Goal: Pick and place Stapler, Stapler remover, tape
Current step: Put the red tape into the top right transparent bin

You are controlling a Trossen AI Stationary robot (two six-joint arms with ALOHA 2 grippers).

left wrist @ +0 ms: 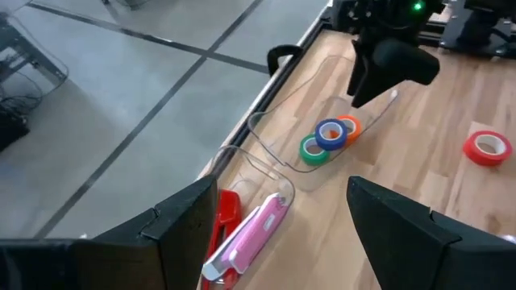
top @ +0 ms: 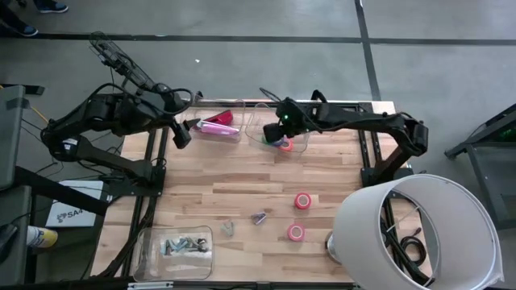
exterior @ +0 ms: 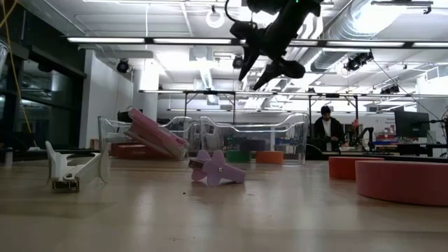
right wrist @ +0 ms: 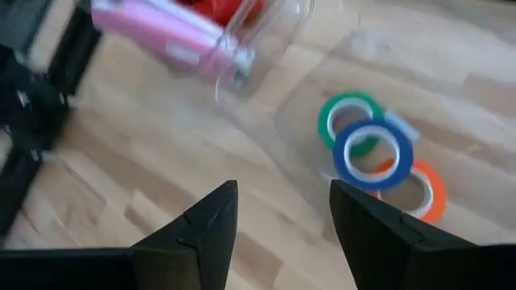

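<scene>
right tool (right wrist: 282, 234) spread and empty over the clear plastic tape bin (top: 302, 143); next grab a red-pink tape roll (top: 302, 200) off the counter (top: 242, 185).

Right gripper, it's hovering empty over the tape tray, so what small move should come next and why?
Probably swing the right gripper toward the near side of the table, over the nearest loose red-pink roll. Its fingers are open and empty above the clear tray, which already holds green, blue and orange rolls, while two red-pink rolls lie on the wood.
</scene>
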